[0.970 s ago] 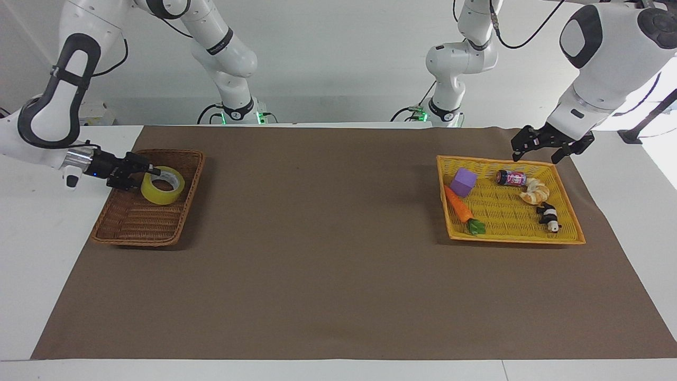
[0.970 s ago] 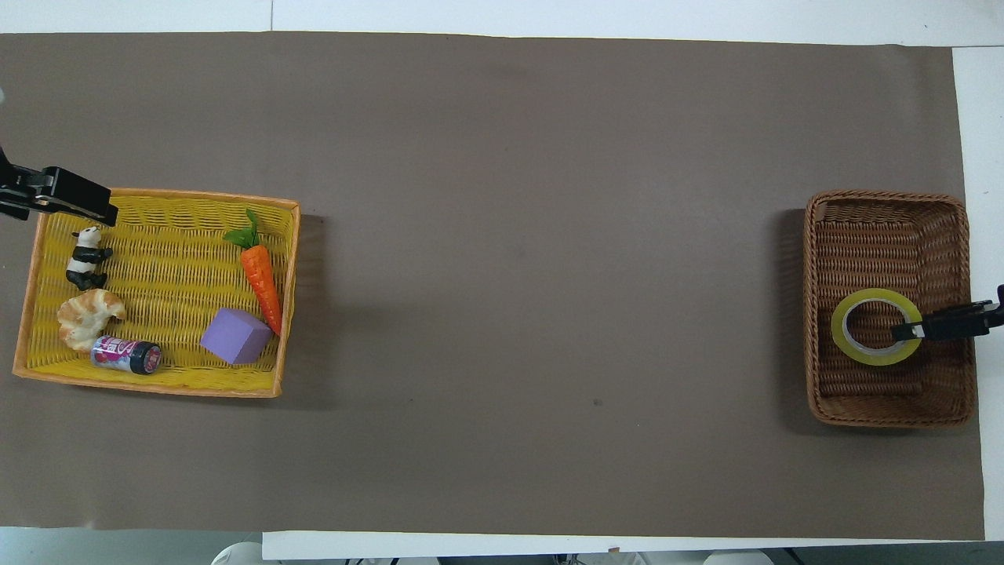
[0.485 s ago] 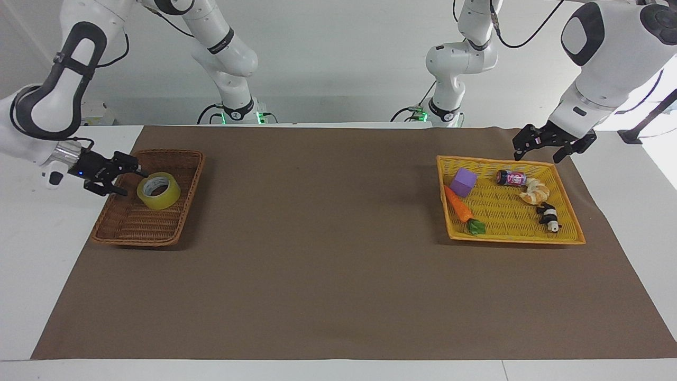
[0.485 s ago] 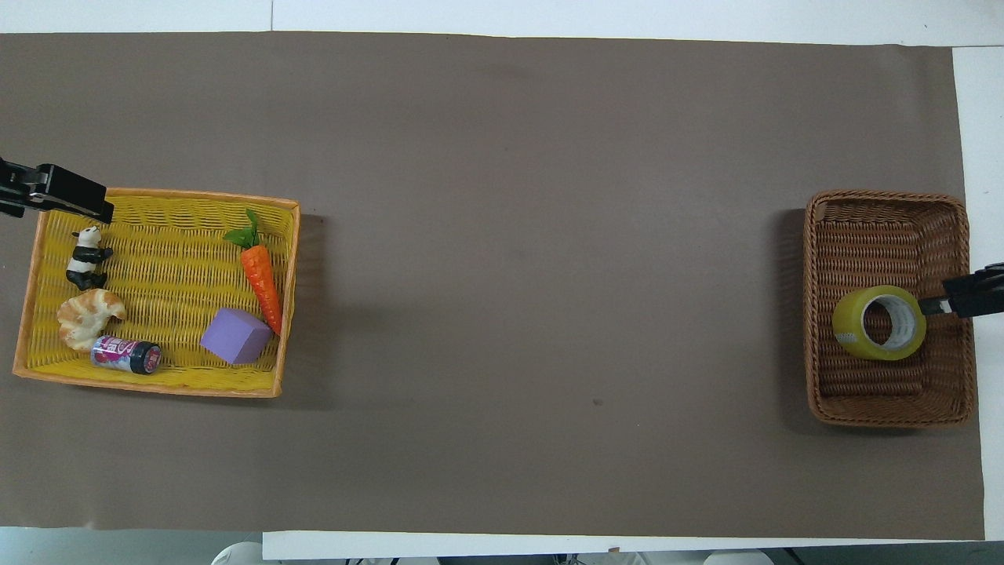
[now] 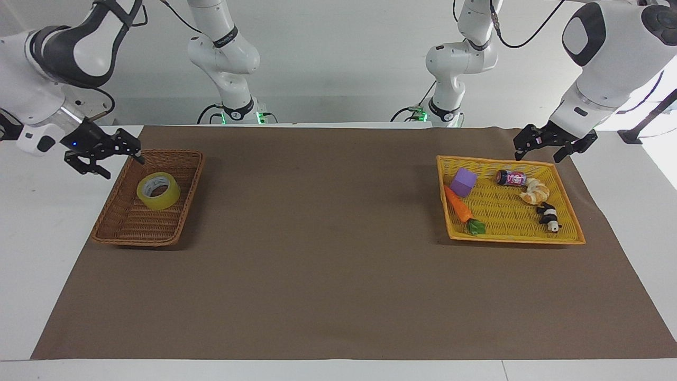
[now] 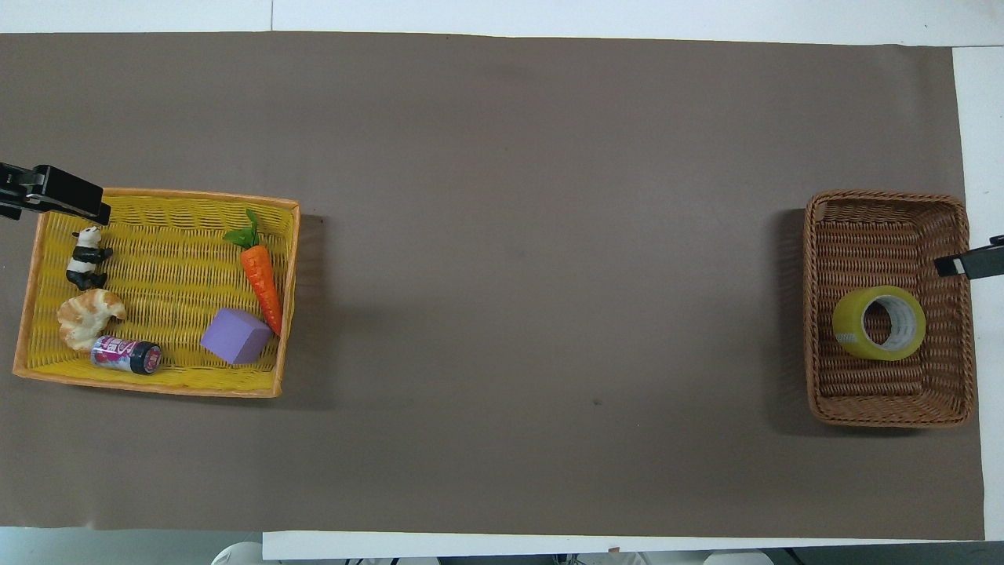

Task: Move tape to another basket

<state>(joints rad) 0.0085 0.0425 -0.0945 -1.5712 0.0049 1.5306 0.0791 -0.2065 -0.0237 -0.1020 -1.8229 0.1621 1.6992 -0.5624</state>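
Observation:
The tape (image 5: 161, 199) lies tilted in the brown wicker basket (image 5: 135, 241) at the right arm's end of the table. It also shows in the overhead view (image 6: 851, 329), in the half of the basket (image 6: 886, 200) nearer to the robots. My right gripper (image 5: 122, 165) is open and empty, raised over the basket's outer rim, apart from the tape. One of its fingers (image 6: 961, 264) shows in the overhead view. My left gripper (image 5: 538, 154) is open and empty and waits over the corner of the yellow tray (image 5: 515, 239).
The yellow tray (image 6: 157, 386) at the left arm's end holds a purple cube (image 6: 234, 336), a carrot (image 6: 263, 284), a can (image 6: 125, 354), a croissant (image 6: 88, 315) and a panda figure (image 6: 86, 257). A brown mat (image 6: 533, 275) covers the table between the two containers.
My right gripper let go of the tape, drew back out of the basket and rose over its rim. The tape tipped and settled in the basket. The left arm barely moved.

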